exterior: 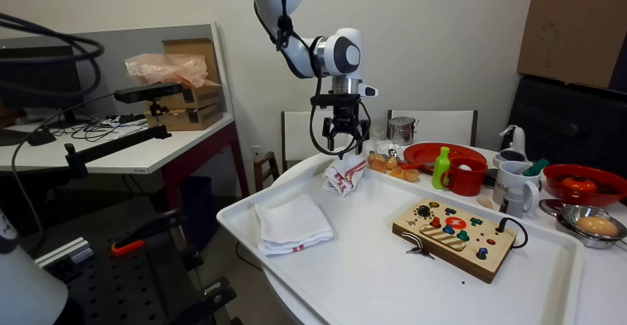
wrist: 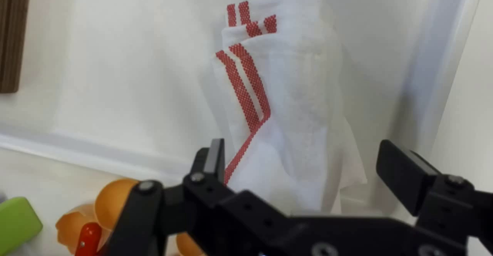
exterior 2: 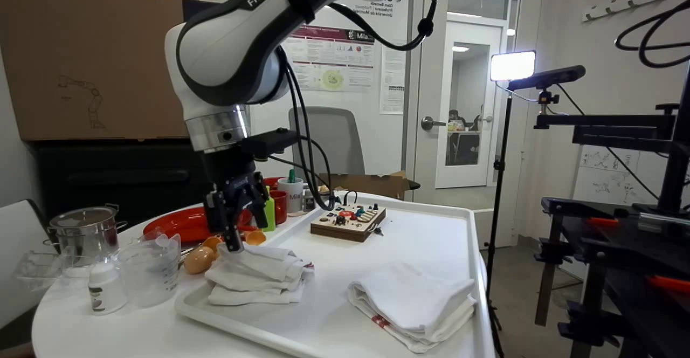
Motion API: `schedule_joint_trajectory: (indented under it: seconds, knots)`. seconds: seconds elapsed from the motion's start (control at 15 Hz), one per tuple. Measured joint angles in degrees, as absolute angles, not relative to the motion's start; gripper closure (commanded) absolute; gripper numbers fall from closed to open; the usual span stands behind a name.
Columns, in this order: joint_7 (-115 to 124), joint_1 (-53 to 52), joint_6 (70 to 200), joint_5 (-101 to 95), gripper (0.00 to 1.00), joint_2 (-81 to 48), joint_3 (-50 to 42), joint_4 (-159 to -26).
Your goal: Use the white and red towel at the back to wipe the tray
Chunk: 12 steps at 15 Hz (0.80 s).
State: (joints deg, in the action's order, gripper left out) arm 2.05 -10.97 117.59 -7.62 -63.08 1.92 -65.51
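Note:
The white and red towel [exterior: 344, 174] lies folded and bunched at the back corner of the white tray [exterior: 362, 261]. It also shows in an exterior view [exterior 2: 259, 277] and in the wrist view [wrist: 296, 90], with its red stripes on one side. My gripper [exterior: 345, 148] is open above the towel's end nearest the tray rim. In the wrist view the fingers [wrist: 302, 152] stand wide apart, one on each side of the towel, with nothing held. Whether the fingertips touch the cloth I cannot tell. A second folded white towel [exterior: 294, 224] with a small red mark lies at another corner of the tray.
A wooden box with knobs and switches [exterior: 453, 237] sits on the tray. Beside the rim are eggshells [exterior: 397, 168], a green bottle [exterior: 441, 168], a red mug [exterior: 465, 175] and a red plate [exterior: 421, 152]. A clear measuring cup [exterior 2: 148, 269] and a small white bottle [exterior 2: 105, 288] stand near the towel.

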Motion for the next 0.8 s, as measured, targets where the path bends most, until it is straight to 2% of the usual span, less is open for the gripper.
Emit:
schedule_joint_trajectory:
  seconds: [0.8]
  knots:
    - [1.30,-11.01,118.61,-7.95,0.00,-60.03,1.89,-68.26]
